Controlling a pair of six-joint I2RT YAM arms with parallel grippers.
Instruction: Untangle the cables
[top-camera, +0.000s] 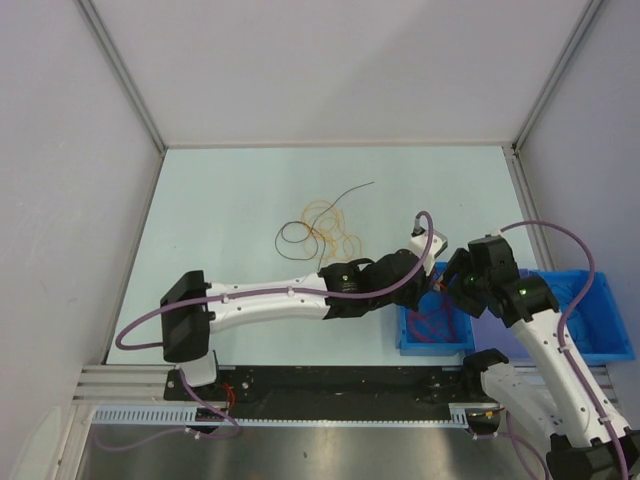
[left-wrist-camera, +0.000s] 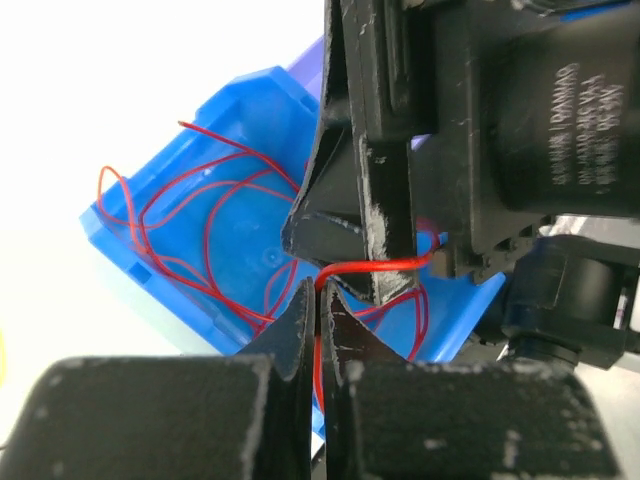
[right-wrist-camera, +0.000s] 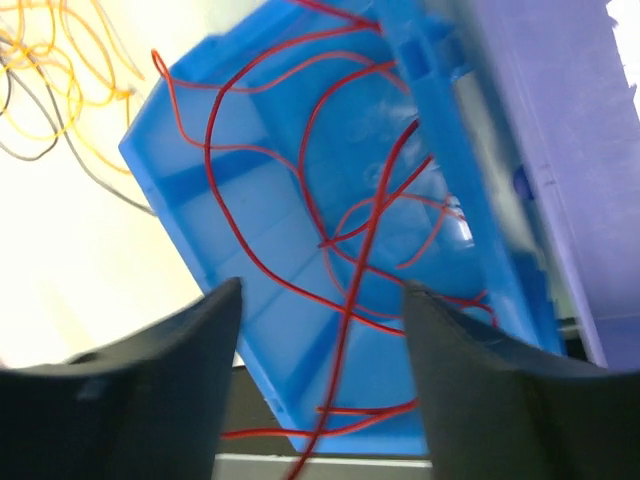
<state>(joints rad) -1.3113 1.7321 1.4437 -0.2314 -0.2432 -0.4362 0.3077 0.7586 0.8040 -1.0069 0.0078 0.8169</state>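
Observation:
Loose red cables (right-wrist-camera: 345, 225) lie looped in a small blue bin (right-wrist-camera: 190, 150). My left gripper (left-wrist-camera: 320, 292) is shut on one red cable (left-wrist-camera: 375, 267), which bends away to the right from its tips above the bin (left-wrist-camera: 235, 225). My right gripper (right-wrist-camera: 322, 290) is open over the same bin, and a red strand runs up between its fingers (right-wrist-camera: 455, 345) without touching them. Seen from the left wrist, one right finger (left-wrist-camera: 385, 215) hangs just beyond my left tips. In the top view both grippers, left (top-camera: 430, 275) and right (top-camera: 455, 280), meet over the bin (top-camera: 412, 345). An orange, yellow and black tangle (top-camera: 328, 226) lies on the table.
A larger blue bin (top-camera: 600, 330) sits to the right of the small one, near the table's right edge. Mauve hoses (top-camera: 560, 240) arc over both arms. White enclosure walls (top-camera: 80, 200) surround the table. A black rail (top-camera: 330, 385) runs along the near edge.

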